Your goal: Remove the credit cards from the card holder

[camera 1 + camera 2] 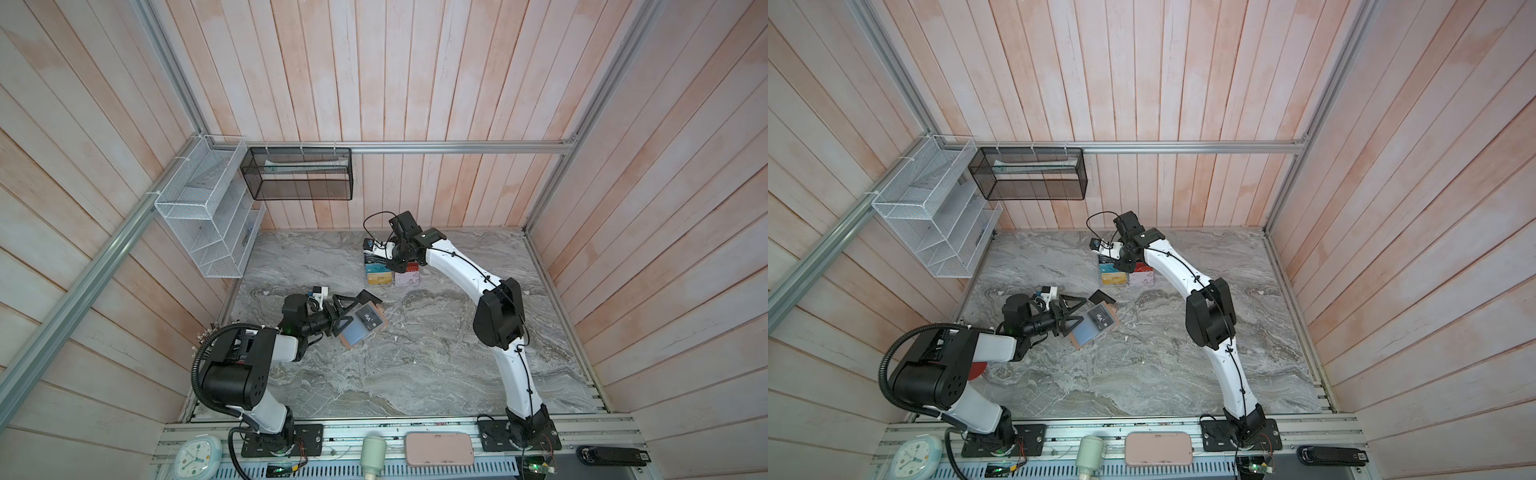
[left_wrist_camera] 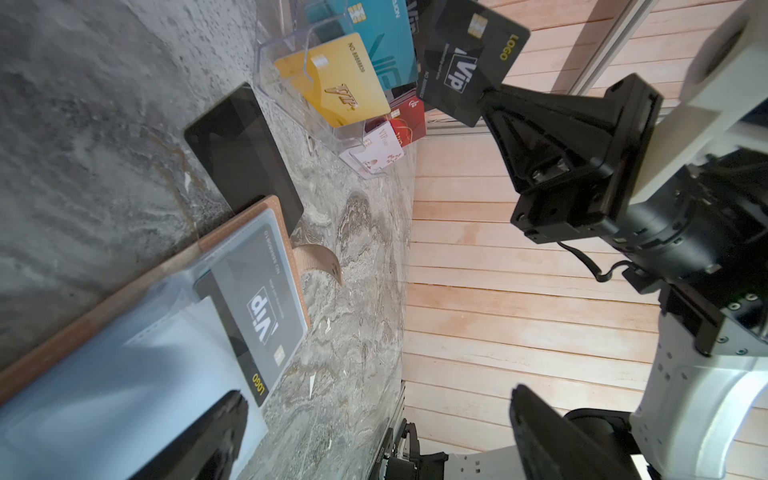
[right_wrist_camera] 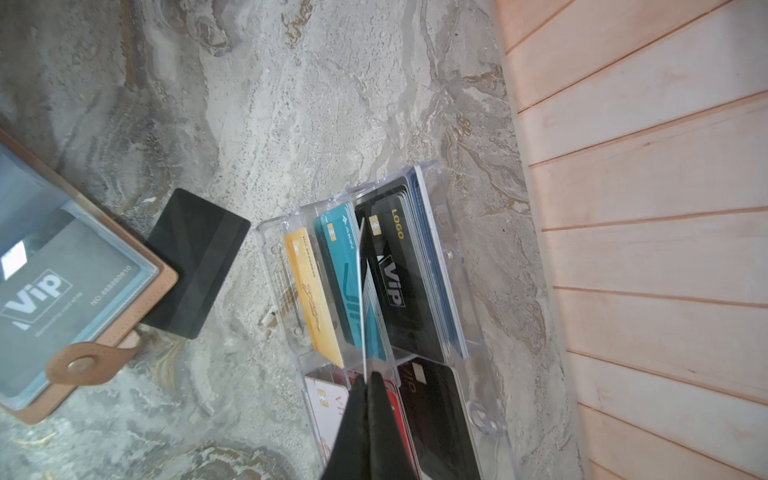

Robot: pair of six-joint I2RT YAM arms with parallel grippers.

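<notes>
Left wrist view: the right gripper [image 2: 484, 97] is clamped on a black Vip card [image 2: 469, 62] by one corner only, holding it in the air above the clear acrylic rack [image 2: 266, 58] near the back edge of the table [image 1: 415, 365]. That thin corner hold is the first risk. I judge the card could pivot or slip out, and if it drops among the look-alike cards in the rack it would be hard to tell apart from them.

The card holder [image 1: 355, 336] lies open and flat, left of the table's middle, with nothing pinning it down. A second Vip card [image 2: 257, 303] sits inside its clear sleeve. A plain black card [image 2: 243, 153] lies on the table at the holder's far edge, touching it or tucked slightly under; I cannot tell which.

The left gripper [image 1: 351, 311] has its jaws spread fully apart and grips nothing. One finger hangs over the pale blue lining, and contact is unclear.

The second risk is here. If those jaws close on sleeve and card together, the pull would likely drag the whole holder across the table rather than free the card. That could also shove the loose black card aside.
</notes>
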